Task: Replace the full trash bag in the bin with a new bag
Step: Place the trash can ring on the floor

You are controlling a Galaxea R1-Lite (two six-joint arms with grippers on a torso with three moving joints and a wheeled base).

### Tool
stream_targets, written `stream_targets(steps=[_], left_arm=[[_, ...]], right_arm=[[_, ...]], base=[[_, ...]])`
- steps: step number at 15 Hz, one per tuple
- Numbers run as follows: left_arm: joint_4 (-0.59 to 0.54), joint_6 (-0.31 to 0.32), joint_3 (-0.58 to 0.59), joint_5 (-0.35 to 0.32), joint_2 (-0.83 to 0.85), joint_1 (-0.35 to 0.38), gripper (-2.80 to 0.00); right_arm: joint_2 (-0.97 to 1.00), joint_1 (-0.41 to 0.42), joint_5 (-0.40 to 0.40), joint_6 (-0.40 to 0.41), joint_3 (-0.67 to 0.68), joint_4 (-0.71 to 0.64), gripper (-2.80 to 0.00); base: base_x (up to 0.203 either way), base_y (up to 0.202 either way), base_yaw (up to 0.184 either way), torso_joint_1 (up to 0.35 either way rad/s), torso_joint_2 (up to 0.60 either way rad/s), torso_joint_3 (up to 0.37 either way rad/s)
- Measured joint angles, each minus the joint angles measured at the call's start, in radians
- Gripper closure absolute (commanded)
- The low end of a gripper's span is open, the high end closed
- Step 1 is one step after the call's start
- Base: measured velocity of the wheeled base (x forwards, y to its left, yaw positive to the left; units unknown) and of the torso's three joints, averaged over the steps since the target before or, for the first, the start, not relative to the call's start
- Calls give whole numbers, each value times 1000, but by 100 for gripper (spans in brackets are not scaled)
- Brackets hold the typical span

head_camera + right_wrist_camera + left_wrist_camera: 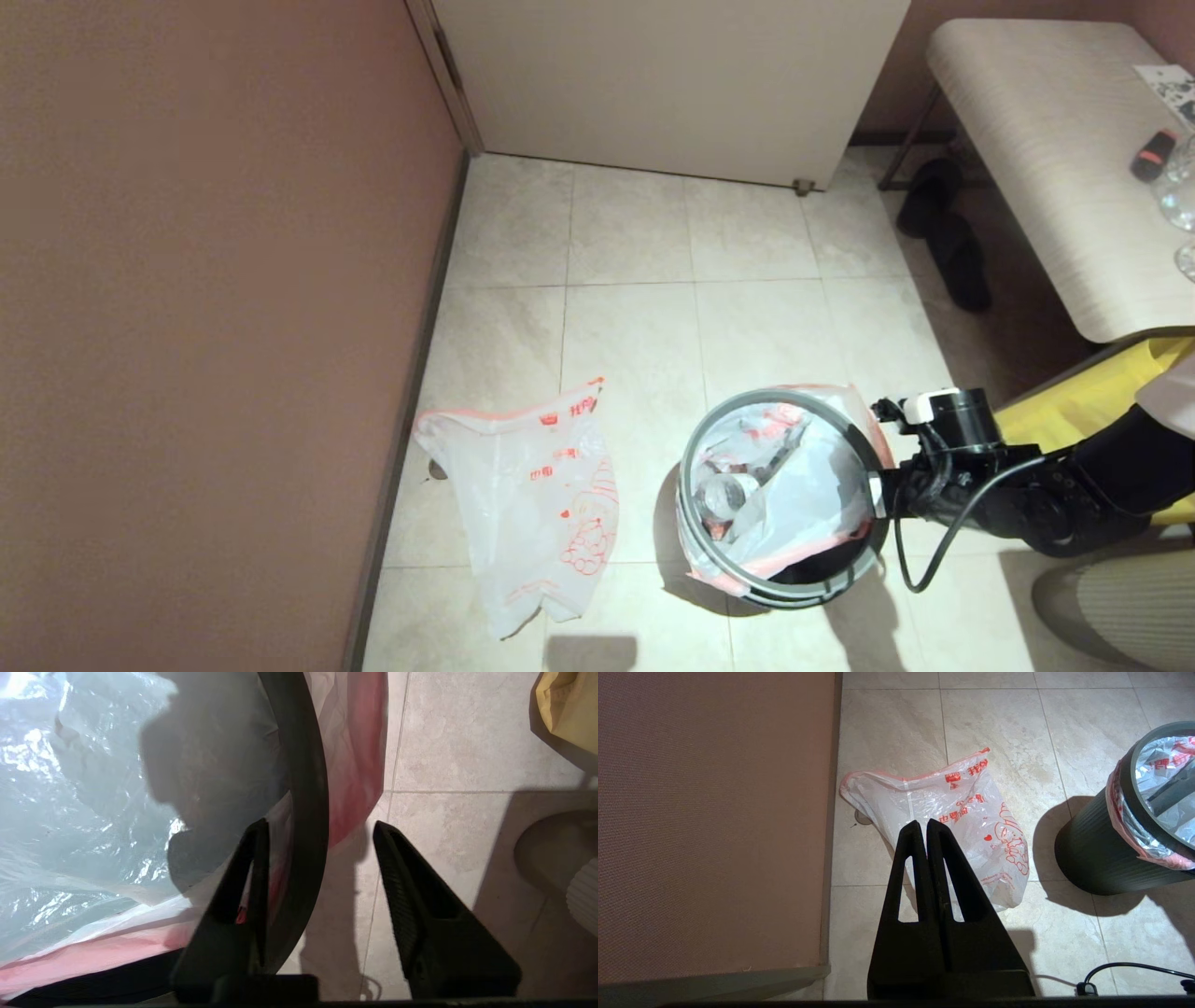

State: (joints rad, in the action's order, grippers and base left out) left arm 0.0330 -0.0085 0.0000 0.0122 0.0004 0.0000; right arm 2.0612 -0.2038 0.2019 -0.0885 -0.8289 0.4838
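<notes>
Bin rim between right claw fingers.

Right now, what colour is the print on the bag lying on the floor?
Red characters and a red cartoon drawing on the new bag, translucent white; clearest in the left wrist view.

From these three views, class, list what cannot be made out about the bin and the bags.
- Bin floor, head view: the full trash bag covers it.
- Bin's far side, left wrist view: cut off by the frame edge.
- Rubbish, right wrist view: blurred by plastic.
- New bag lower part, left wrist view: hidden behind the shut left end effector.
</notes>
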Motion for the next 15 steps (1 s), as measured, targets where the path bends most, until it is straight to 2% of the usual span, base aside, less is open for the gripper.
stream_targets(steps=[6,15], left_arm=[[0,0,0,0,0,0,0],[0,0,0,1,0,0,0]], right_arm=[[-70,-4,4,35,20,0,-280],[-74,-83,7,-2,34,-1,-280]], base=[[0,0,0,0,0,0],[0,0,0,0,0,0]])
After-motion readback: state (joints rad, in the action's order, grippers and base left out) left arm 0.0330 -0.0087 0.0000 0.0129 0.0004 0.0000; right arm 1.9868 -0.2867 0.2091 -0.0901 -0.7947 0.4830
